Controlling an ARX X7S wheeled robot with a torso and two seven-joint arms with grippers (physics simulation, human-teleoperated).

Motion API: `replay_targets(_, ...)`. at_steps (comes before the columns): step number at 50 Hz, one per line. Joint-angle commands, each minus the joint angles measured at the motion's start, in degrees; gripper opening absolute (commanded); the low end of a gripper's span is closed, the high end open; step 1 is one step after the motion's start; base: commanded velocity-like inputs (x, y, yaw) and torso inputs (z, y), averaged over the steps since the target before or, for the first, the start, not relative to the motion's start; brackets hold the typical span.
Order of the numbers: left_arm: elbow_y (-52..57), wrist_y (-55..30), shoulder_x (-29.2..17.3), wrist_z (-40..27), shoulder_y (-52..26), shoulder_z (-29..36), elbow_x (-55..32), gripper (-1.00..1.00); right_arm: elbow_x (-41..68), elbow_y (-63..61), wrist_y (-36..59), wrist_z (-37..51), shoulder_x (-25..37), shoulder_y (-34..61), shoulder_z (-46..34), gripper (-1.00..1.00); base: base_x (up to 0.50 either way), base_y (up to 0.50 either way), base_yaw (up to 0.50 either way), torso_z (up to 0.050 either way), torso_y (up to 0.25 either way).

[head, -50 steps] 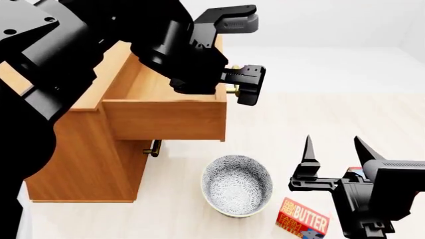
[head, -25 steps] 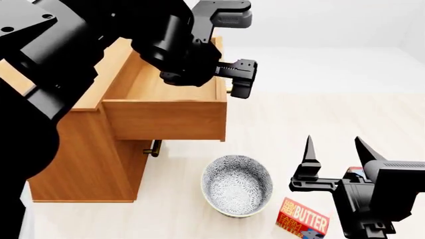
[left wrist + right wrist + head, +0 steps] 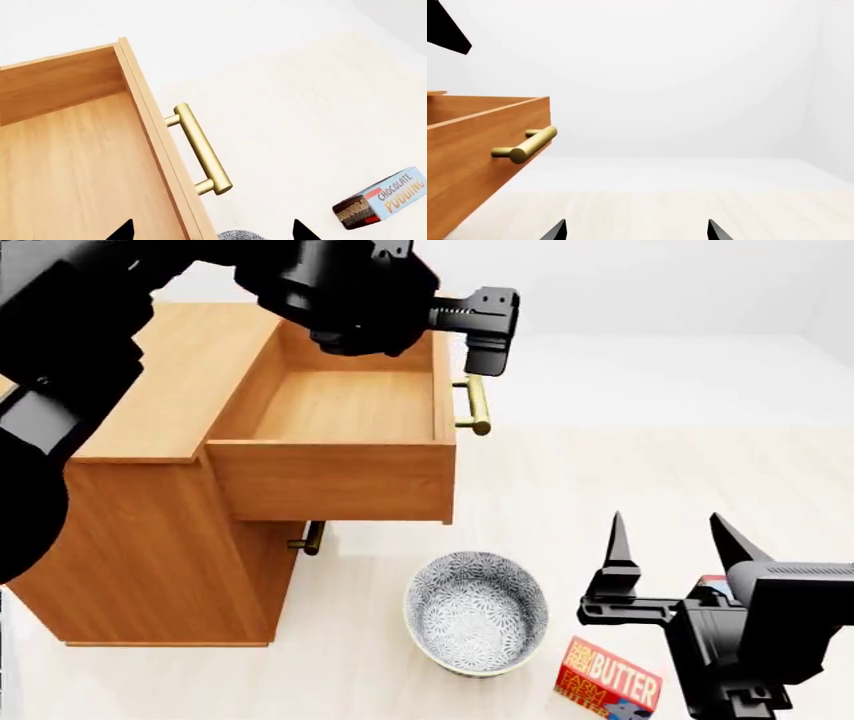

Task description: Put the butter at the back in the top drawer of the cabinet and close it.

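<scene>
The cabinet (image 3: 147,540) stands at the left with its top drawer (image 3: 334,475) pulled out and nothing in it; the drawer's brass handle (image 3: 473,405) (image 3: 200,150) (image 3: 527,144) is free. My left gripper (image 3: 483,332) (image 3: 212,232) hovers open above the drawer's handle end, touching nothing. A box marked BUTTER (image 3: 610,680) lies on the floor at the bottom right. My right gripper (image 3: 667,540) (image 3: 635,231) stands open just above and behind it, holding nothing. A red edge (image 3: 711,586) peeks from behind that gripper's body; what it belongs to is hidden.
A patterned bowl (image 3: 477,612) sits on the floor between the cabinet and the butter box. A CHOCOLATE PUDDING box (image 3: 380,200) lies on the floor beyond the drawer front. A lower drawer's handle (image 3: 310,538) sticks out under the open drawer.
My left arm has risen and drawn back from in front of the drawer, uncovering its inside and handle. The right arm and the butter box have not moved.
</scene>
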Motion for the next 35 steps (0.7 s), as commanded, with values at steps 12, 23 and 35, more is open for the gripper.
replay_targets(12,40.29,10.88,-22.18,-14.87,0.57,-13.14,-9.13,1.0,0.22,-1.19,2.03,1.83,0.24,0.77,-0.7,1.0,0.0,0.0,0.0,0.0,0.0)
replay_targets(23,67.16,19.74,-35.82,-18.53,7.43,-19.75,-6.82,1.0,0.72,-3.37,3.54,3.68,0.23,0.01,-0.47,1.0,0.0,0.0,0.0,0.0,0.0)
replay_targets(35,93.12,31.71,-50.95,-21.75,18.19,-25.06,6.65,1.0,-0.43,-6.3,4.35,5.97,0.34,-1.14,-1.05,1.0,0.0,0.0,0.0,0.0,0.0)
